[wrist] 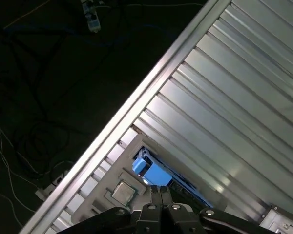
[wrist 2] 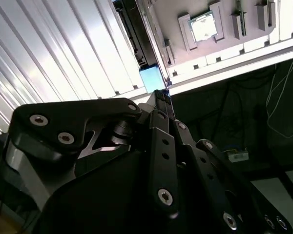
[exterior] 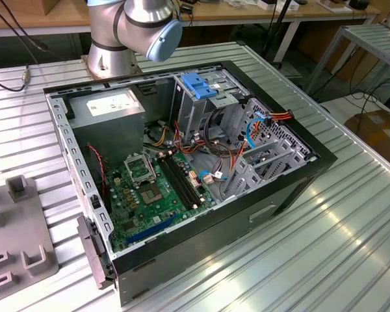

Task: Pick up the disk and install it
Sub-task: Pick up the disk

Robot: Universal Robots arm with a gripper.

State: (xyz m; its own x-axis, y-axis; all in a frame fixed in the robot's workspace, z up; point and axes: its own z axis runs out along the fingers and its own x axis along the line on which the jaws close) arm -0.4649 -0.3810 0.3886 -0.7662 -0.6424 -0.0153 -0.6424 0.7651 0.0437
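The disk (wrist: 152, 171) sits just ahead of the fingertips in both wrist views. Its blue carrier end is nearest them, and its thin dark body, seen edge-on, runs along the table's ribs. The gripper (wrist: 159, 191) has its fingers pressed together with nothing between them; I cannot tell whether the tips touch the blue end. Close on one side of the disk lies a grey fixture plate (wrist: 115, 170) carrying a processor chip (wrist: 122, 192). On the other side the ribbed table (wrist: 234, 97) spreads open and bare. Beyond the plate the table's rail edge (wrist: 151, 92) drops to dark floor strewn with cables (wrist: 39, 136). In the exterior view the opened computer case (exterior: 247, 221) stands mid-table.
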